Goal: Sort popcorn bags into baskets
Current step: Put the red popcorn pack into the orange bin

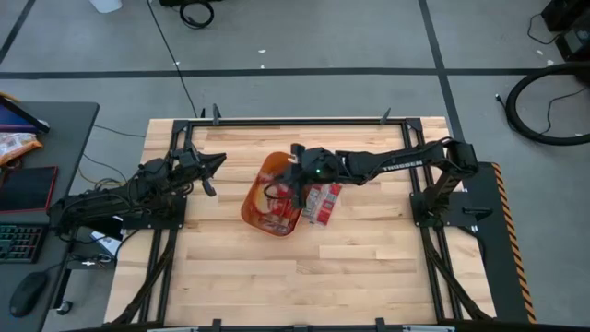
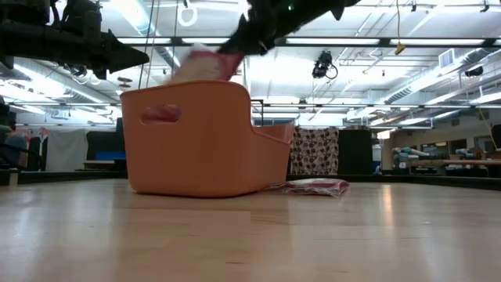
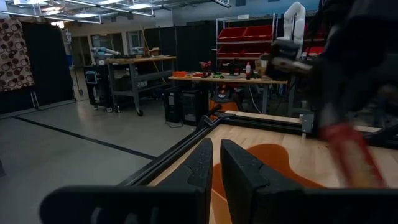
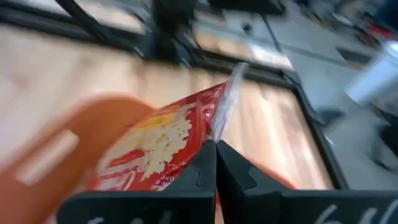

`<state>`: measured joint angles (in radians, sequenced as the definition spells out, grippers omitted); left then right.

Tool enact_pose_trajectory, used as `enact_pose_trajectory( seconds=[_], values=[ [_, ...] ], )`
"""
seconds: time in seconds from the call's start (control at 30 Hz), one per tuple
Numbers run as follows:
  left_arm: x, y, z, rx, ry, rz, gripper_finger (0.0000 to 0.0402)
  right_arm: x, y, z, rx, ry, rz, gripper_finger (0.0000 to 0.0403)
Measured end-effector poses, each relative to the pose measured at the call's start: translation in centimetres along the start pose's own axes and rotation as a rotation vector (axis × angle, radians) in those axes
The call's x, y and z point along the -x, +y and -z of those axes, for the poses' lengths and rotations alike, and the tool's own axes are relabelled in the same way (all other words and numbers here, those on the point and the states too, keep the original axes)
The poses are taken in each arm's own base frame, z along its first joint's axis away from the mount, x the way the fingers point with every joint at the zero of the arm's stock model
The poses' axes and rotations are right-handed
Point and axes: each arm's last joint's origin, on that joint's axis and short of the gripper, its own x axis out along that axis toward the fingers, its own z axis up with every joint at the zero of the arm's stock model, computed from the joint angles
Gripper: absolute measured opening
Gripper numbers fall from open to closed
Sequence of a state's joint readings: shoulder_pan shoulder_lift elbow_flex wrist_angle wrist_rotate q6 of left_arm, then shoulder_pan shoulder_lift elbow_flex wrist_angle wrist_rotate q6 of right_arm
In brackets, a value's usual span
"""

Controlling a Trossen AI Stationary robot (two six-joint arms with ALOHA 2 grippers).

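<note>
Orange basket (image 1: 254,195); red-and-yellow popcorn bag (image 4: 163,148)

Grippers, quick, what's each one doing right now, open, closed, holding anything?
Left gripper: closed, empty, beside the orange basket.
Right gripper: closed on a popcorn bag, above the basket.

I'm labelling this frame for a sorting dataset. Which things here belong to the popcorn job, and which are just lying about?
Part of the job:
- orange basket
- popcorn bag pinched in the right gripper above the basket
- popcorn bags on the table beside the basket
- bags already in the basket

Just lying about:
- left gripper, waiting
- keyboard, mouse on the side desk
</note>
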<state>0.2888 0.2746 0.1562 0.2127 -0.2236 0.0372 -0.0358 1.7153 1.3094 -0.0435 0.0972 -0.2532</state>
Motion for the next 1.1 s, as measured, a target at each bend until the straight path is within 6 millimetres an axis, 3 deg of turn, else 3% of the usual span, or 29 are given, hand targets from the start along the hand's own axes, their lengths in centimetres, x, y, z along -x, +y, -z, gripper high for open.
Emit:
enact_pose_trajectory(
  seconds=[0.2,0.4,0.67,0.87,1.1],
  values=[
    [0.0,0.0,0.0,0.000,0.000,0.000,0.0036,-0.1,-1.5,1.5,-0.005,0.132,0.089,0.0011],
    [0.0,0.0,0.0,0.000,-0.002,0.000,0.0036,-0.1,-1.9,1.6,-0.011,0.138,0.094,0.0051],
    [0.0,0.0,0.0,0.000,-0.002,0.000,0.0036,0.1,-2.3,2.3,-0.058,0.235,0.275,0.0086],
    [0.0,0.0,0.0,-0.001,-0.001,0.000,0.0036,0.7,0.7,3.5,-0.016,0.386,0.042,0.0085],
    [0.0,0.0,0.0,-0.001,-0.001,0.000,0.0036,2.5,5.6,4.2,0.158,0.577,-0.013,0.0084]
  ],
)
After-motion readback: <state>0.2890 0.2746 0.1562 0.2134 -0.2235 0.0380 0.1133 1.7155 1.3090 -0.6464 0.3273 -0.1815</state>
